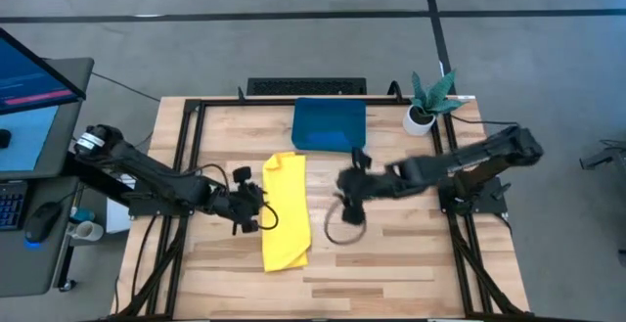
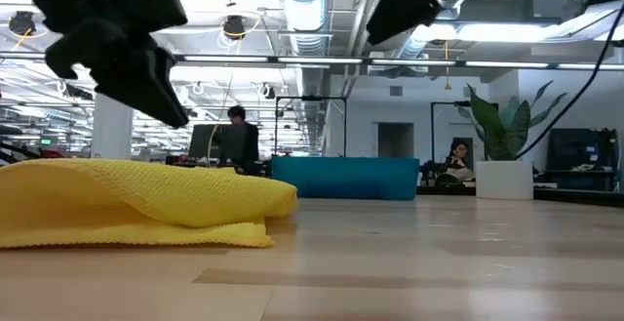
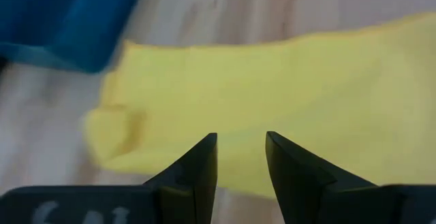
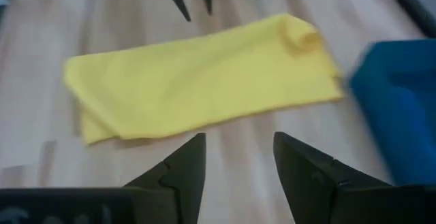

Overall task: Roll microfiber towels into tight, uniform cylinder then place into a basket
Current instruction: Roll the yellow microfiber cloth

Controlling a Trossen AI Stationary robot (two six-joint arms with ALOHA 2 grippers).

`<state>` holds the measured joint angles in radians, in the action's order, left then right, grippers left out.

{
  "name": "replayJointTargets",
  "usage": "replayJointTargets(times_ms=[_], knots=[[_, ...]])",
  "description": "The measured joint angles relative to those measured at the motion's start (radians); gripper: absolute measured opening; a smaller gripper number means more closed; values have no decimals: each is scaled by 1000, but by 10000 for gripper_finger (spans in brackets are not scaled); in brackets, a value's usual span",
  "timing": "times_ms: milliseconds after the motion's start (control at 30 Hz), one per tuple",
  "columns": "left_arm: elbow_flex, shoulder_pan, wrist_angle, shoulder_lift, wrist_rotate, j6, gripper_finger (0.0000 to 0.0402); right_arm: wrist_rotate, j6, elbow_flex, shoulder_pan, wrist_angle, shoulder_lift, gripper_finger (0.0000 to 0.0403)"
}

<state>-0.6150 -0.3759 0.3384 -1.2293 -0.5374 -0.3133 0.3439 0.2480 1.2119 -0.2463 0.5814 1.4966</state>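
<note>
The yellow towel (image 1: 286, 212) lies on the table folded into a long strip that runs from near to far, with a small turned-over corner (image 4: 303, 37) at its far end. The dark teal basket (image 1: 330, 124) stands just beyond it. My left gripper (image 1: 258, 209) is open and hovers over the strip's left edge, clear of the cloth in the low view (image 2: 146, 77). My right gripper (image 1: 348, 189) is open and empty, right of the strip. The blue towel does not show as a separate thing.
A small white pot with a green plant (image 1: 426, 105) stands at the far right, beside the basket. A dark cable loop (image 1: 342, 230) hangs below my right gripper. Bare wood lies right of the towel and along the near edge. People sit in the room behind (image 2: 237, 136).
</note>
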Motion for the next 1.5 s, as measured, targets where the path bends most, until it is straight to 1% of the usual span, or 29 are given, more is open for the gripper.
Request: replayJointTargets(times_ms=[100, 200, 233, 300, 367, 433, 500, 600, 667, 700, 867, 933, 1067, 1200, 1500], knots=[[62, -29, -187, 0, 60, -7, 118, -1, 14, -114, -65, -166, -18, 193], [90, -81, -301, 0, 104, 2, 118, 0, -15, -182, -116, -306, -1, 194], [91, -101, -320, 0, 113, 6, 118, 0, -37, -194, -129, -356, 17, 194], [87, -142, -342, -12, 114, 9, 118, -2, -81, -215, -154, -400, 56, 193], [79, -182, -347, -25, 109, 11, 118, -3, -88, -214, -170, -482, 112, 191], [57, -205, -363, -66, 90, 11, 118, -3, -89, -214, -180, -541, 162, 188], [55, -222, -343, -98, 53, 6, 118, -3, -88, -214, -181, -586, 211, 186], [53, -226, -349, -172, 51, 0, 118, -6, -47, -216, -184, -603, 263, 184], [53, -227, -366, -213, 44, -26, 118, -11, 1, -211, -185, -638, 298, 184], [52, -226, -366, -234, 43, -42, 118, -13, 25, -214, -186, -626, 304, 184], [53, -232, -382, -299, 34, -74, 118, -55, 163, -215, -176, -706, 377, 187], [53, -235, -385, -313, 40, -93, 118, -99, 188, -212, -168, -773, 408, 187], [53, -236, -372, -329, 59, -148, 118, -194, 251, -213, -152, -845, 451, 183], [53, -237, -379, -327, 58, -158, 118, -213, 335, -213, -136, -837, 456, 180], [52, -236, -383, -327, 37, -187, 118, -213, 340, -213, -134, -845, 456, 179]])
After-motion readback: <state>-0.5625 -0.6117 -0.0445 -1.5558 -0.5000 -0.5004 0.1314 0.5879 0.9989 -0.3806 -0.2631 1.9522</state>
